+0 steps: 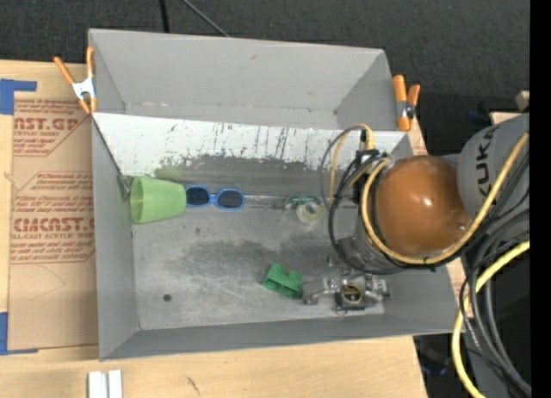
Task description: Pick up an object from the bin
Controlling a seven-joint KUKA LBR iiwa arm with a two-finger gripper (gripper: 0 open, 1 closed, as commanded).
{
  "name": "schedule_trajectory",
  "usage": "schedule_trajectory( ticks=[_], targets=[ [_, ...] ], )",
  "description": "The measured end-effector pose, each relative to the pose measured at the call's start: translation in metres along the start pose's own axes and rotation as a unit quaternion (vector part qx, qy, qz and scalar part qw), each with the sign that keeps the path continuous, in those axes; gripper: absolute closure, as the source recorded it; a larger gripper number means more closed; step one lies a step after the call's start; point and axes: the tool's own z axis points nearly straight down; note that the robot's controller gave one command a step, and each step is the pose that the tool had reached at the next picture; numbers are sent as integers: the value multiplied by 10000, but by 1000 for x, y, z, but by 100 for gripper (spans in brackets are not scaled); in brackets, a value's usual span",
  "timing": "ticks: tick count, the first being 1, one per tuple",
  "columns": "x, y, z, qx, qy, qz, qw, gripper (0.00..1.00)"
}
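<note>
Grey bin [215, 254], front edge: my end effector [349, 291], grip unreadable, hung beside a green block [282, 280]; green cup [157, 200] lay well apart.

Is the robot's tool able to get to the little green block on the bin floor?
Probably yes. The green block lies just left of the tool in the camera view, low on the floor of the bin. Nothing seems to lie between them, and nothing sits on top of it.

Wrist: glossy orange-brown dome cover [417, 207]. Black and yellow cables [334, 179] looped around it. Grey arm casing [492, 159], black lettering. Small metallic claw [350, 291].
</note>
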Motion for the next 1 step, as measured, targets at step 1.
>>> schedule_trajectory(
  ticks=[1],
  targets=[
    [25,-1,-1,11,17,34,10000,0]
  ],
)
